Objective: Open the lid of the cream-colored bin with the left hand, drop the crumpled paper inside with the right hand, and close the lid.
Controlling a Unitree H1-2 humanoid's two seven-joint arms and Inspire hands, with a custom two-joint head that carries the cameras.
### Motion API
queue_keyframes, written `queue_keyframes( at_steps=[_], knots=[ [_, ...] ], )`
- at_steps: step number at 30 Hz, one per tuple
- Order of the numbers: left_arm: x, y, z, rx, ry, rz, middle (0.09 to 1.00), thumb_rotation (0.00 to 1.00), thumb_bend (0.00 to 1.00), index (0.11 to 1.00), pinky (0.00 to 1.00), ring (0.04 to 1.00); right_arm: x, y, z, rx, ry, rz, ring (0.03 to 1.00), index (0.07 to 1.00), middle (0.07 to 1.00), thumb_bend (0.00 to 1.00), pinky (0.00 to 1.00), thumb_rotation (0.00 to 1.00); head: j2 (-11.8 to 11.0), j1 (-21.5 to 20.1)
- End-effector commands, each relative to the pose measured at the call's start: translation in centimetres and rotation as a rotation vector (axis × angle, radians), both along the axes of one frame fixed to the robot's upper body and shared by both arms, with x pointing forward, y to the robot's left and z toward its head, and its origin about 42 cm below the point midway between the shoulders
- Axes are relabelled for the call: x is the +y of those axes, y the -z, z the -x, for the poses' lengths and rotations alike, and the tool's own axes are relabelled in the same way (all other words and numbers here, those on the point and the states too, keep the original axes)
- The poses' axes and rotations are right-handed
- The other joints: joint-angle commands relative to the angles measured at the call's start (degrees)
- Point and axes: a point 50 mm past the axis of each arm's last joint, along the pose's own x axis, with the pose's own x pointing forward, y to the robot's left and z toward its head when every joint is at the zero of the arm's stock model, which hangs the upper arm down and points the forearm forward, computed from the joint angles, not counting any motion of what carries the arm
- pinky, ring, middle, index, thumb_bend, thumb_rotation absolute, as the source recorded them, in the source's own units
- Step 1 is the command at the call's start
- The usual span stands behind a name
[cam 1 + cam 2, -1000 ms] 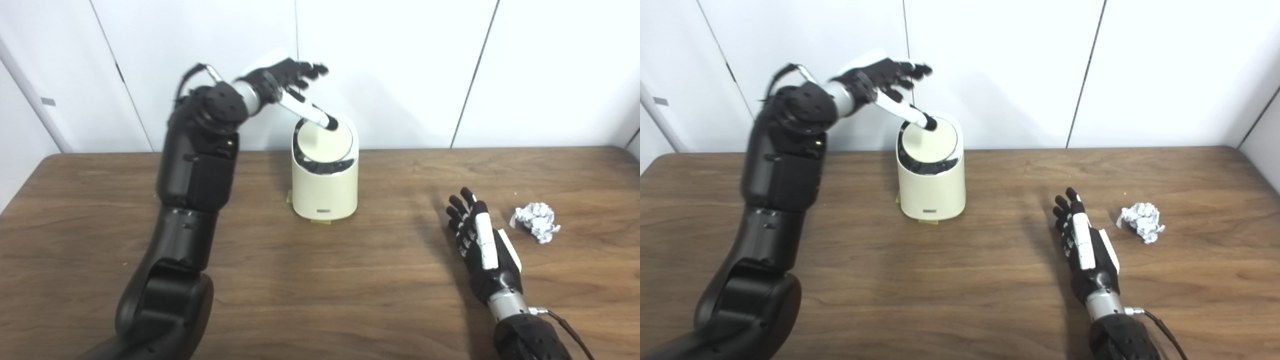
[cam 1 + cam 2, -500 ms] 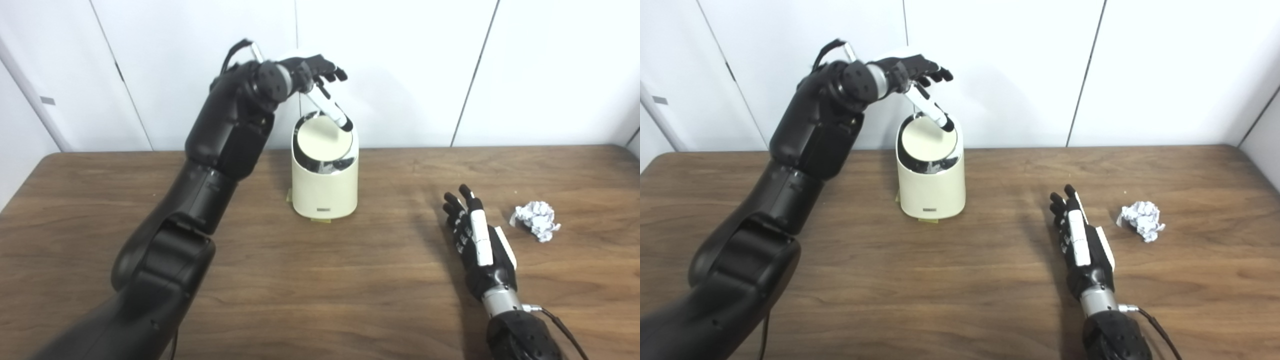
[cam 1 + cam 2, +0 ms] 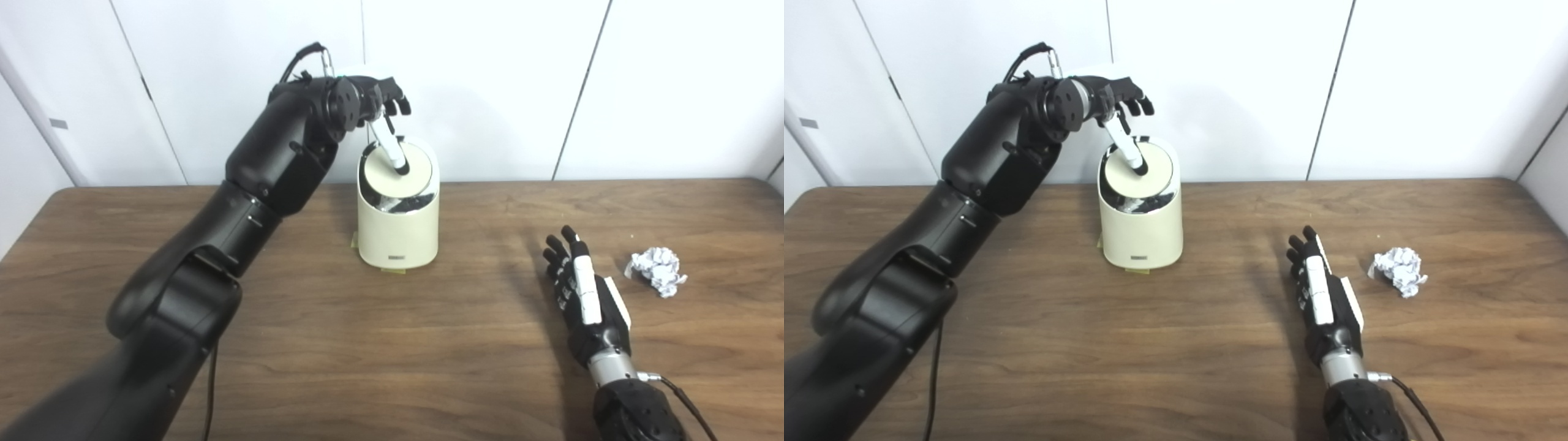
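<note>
- Lid-opening step: left hand (image 3: 381,104), upper centre, fingers loose, one finger pressing the bin (image 3: 398,229) lid (image 3: 392,177).
- Right hand (image 3: 585,294) flat, grasping nothing; crumpled paper (image 3: 656,269) lies right of it.
- Next up, probably: push harder till the lid tips.

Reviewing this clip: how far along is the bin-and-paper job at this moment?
Nothing is finished. In hand: the left hand hangs over the cream-colored bin, one fingertip down on the lid, which looks shut or barely tilted. Left: opening it, then dropping in the crumpled paper, lying on the table beside the open, empty right hand, then closing.
</note>
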Motion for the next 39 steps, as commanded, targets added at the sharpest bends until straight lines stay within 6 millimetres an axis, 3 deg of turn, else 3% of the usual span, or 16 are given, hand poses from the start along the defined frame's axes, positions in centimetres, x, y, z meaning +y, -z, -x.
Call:
queue_keyframes(
  at_steps=[1,9,14,18,26,33,39],
  knots=[
    [-0.5,-4.8,-0.2,-0.128,-0.001,0.015,0.857,0.05,0.93,0.884,0.71,0.823,0.9,-1.2,-0.5,-0.032,-0.030,-0.018,0.970,1.000,0.965,0.58,1.00,0.92,0.3,-0.2],
    [-0.5,-4.3,-0.7,-0.116,-0.009,0.033,0.888,0.08,0.90,0.884,0.77,0.861,0.6,-1.4,-0.5,-0.036,-0.029,-0.015,0.961,1.000,0.961,0.62,1.00,0.90,1.1,-0.7],
    [-0.5,-3.7,-0.8,-0.086,-0.009,0.093,0.874,0.03,0.87,0.892,0.79,0.860,0.6,-1.5,-0.3,-0.035,-0.031,-0.014,0.955,1.000,0.964,0.63,1.00,0.90,1.3,-0.9],
    [-0.5,-3.3,-0.8,-0.076,-0.003,0.116,0.905,0.02,0.87,0.890,0.85,0.901,0.8,-1.6,-0.2,-0.032,-0.025,-0.010,0.954,1.000,0.957,0.62,1.00,0.91,1.7,-1.3],
    [-0.6,-3.2,-0.7,-0.040,0.014,0.157,0.917,0.01,0.87,0.895,0.88,0.918,0.7,-1.7,-0.1,-0.029,-0.024,-0.012,0.955,1.000,0.950,0.61,1.00,0.92,2.1,-1.7],
    [-0.9,-3.0,-0.5,-0.090,0.025,0.067,0.872,0.09,0.91,0.869,0.79,0.858,0.8,-1.8,-0.1,-0.029,-0.023,-0.010,0.952,1.000,0.955,0.62,1.00,0.92,2.4,-1.8],
    [-0.9,-2.7,-0.6,-0.067,0.018,0.065,0.879,0.05,0.90,0.880,0.80,0.863,0.9,-1.9,-0.1,-0.030,-0.019,-0.025,0.951,1.000,0.951,0.63,1.00,0.90,2.5,-2.0]
  ],
)
